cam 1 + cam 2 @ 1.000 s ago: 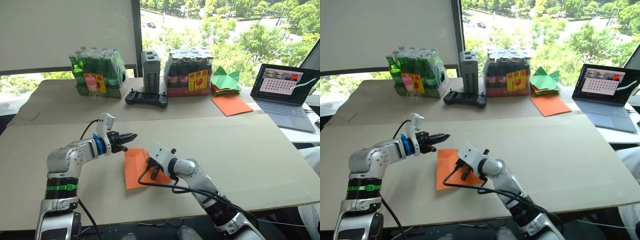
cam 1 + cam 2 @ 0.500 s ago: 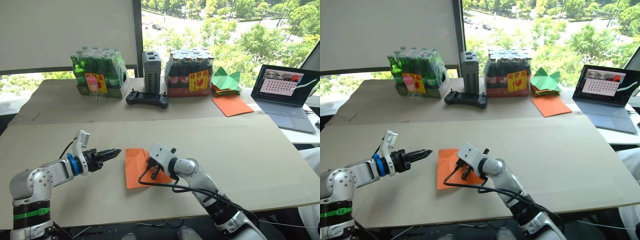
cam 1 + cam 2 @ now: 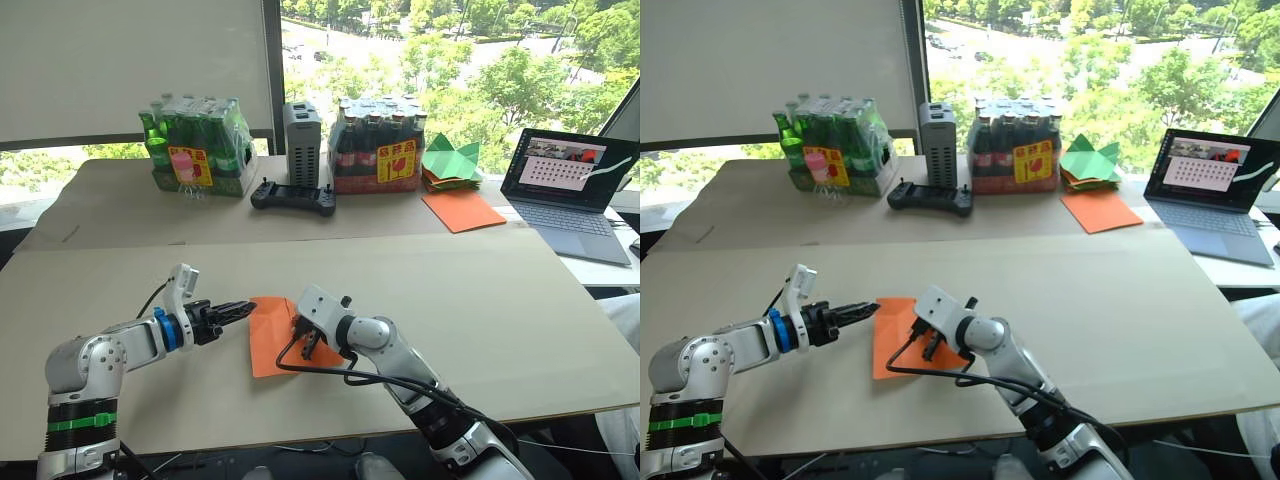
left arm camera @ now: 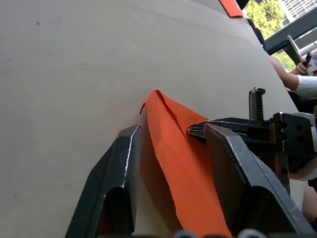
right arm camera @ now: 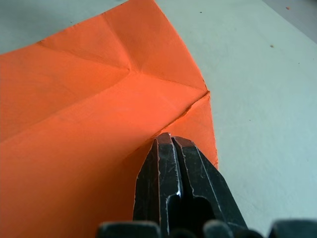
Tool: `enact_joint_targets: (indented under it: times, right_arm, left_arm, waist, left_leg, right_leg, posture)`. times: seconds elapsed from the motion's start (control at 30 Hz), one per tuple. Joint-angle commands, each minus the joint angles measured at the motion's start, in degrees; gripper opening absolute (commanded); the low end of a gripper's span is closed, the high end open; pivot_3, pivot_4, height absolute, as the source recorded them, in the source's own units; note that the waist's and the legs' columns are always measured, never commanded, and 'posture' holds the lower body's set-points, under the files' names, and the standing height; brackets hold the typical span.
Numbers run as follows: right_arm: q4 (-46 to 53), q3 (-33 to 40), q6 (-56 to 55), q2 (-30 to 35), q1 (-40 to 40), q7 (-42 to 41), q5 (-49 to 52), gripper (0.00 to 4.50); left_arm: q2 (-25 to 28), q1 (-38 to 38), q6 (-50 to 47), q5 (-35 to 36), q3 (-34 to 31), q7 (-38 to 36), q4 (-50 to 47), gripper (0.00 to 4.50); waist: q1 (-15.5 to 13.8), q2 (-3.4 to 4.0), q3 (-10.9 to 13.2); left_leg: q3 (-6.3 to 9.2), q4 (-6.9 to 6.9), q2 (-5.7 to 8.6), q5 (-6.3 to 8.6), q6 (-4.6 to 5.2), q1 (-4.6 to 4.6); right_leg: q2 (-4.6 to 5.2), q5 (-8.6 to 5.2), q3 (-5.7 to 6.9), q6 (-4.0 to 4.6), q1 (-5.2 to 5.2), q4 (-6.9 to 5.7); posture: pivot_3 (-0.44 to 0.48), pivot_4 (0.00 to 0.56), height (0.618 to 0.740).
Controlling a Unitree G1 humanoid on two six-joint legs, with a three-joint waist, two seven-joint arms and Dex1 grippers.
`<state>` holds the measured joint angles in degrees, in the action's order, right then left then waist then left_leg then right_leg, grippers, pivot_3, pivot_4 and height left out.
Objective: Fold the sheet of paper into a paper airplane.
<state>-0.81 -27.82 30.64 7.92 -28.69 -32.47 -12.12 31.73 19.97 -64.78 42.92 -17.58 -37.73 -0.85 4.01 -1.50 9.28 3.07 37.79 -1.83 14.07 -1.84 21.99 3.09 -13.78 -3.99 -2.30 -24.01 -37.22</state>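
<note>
One orange sheet of paper [image 3: 272, 333] is lying near the desk's [image 3: 480, 290] front edge. The right gripper [image 3: 307, 345] is pressing down on it with fingers closed together. The left gripper [image 4: 171, 136] is sitting with fingers spread, straddling a lifted fold at the sheet's left edge

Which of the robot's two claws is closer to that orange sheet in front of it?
Right. The right gripper is shut, tips pressing down on the sheet of paper. The left gripper is open, its fingers straddling the paper's raised left edge.
</note>
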Motion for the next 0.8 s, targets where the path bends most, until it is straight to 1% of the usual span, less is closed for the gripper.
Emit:
enact_joint_targets:
  times: [0.03, 0.47, 0.8]
  right_arm:
    - [-2.1, -1.23, 2.25, 0.6, 1.48, -0.67, -0.22, 0.0]
    - [-0.97, -0.99, 2.93, 0.95, 1.91, -0.29, -0.42, 0.0]
    - [-0.85, -1.1, 2.89, 1.15, 1.96, -0.19, -0.51, 0.0]
  left_arm:
    - [-0.39, 2.41, 2.21, -0.2, 0.54, -0.13, 1.21, 2.16]
    - [-0.64, 3.81, 4.02, -0.83, 4.09, -0.82, 3.57, 2.16]
    - [-1.8, 5.37, 5.2, -1.64, 5.29, -0.79, 5.15, 2.16]
  waist:
    - [-0.03, 0.0, 0.0]
    - [-0.06, 0.0, 0.0]
    - [-0.14, 0.0, 0.0]
  left_leg:
    - [0.0, 0.0, 0.0, 0.0, 0.0, 0.0]
    - [0.01, 0.0, 0.01, 0.0, 0.0, 0.03]
    - [0.0, 0.0, 0.02, 0.0, 0.0, 0.05]
  right_leg:
    - [0.0, 0.0, 0.0, 0.0, 0.0, 0.0]
    - [0.0, 0.0, 0.0, 0.0, -0.01, 0.02]
    - [0.01, 0.0, 0.0, 0.0, -0.01, 0.04]
  posture:
    - [0.0, 0.15, 0.74]
    - [0.0, 0.15, 0.74]
    - [0.0, 0.15, 0.74]
